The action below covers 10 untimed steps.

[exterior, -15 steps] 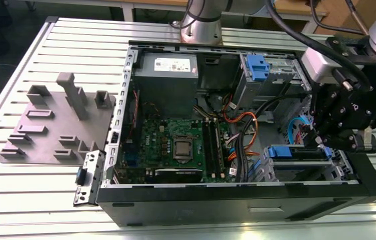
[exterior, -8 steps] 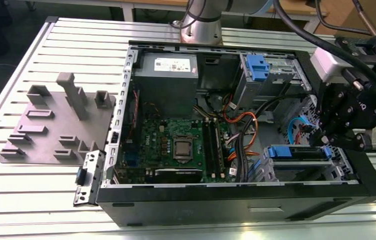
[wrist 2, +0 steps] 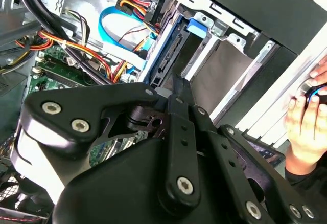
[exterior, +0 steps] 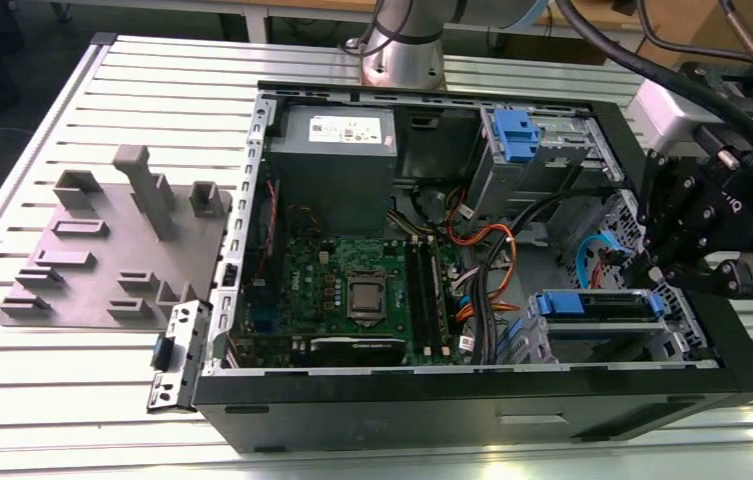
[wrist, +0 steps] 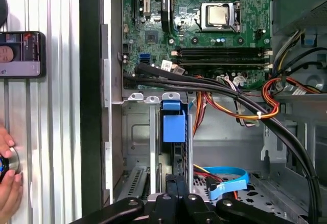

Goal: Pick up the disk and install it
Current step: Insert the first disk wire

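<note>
Currently holding the fingers point(wrist 2: 179, 93) clenched, empty, just beside the disk point(exterior: 599, 305), seemingly for pushing; leaving the disk seated on blue rails in the drive bay of the computer case point(exterior: 483, 395).

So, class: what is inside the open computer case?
Inside the computer case: a green motherboard, a grey power supply, bundled cables and the disk, blue-railed, seated in its drive cage. The cage covers most of the disk's flat face.

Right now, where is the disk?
In the exterior view the disk sits in a bay inside the case, on that view's right, just beside the gripper.
</note>
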Available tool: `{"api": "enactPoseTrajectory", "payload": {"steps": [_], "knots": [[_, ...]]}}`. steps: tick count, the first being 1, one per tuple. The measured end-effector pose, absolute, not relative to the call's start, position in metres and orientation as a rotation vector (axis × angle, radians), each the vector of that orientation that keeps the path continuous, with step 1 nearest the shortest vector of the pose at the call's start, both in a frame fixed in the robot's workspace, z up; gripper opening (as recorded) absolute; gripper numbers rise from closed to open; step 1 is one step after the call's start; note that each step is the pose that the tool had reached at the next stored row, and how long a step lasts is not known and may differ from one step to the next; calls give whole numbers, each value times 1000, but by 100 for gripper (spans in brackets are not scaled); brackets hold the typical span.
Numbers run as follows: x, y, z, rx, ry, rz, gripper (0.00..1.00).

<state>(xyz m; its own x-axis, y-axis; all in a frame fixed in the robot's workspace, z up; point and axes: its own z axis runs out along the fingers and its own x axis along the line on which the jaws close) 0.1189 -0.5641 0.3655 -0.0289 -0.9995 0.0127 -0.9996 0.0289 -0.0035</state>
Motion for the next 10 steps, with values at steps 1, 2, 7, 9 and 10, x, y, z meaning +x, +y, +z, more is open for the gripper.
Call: {"api": "enactPoseTrajectory", "payload": {"steps": [1,2,7,9,10], "knots": [[119,-564,366,2184,-2248,18,11],[120,-563,366,2184,-2248,18,11],[126,-559,366,2184,-2248,19,11],[129,-557,366,2184,-2248,19,11],[131,-556,366,2184,-2248,19,11]]}}
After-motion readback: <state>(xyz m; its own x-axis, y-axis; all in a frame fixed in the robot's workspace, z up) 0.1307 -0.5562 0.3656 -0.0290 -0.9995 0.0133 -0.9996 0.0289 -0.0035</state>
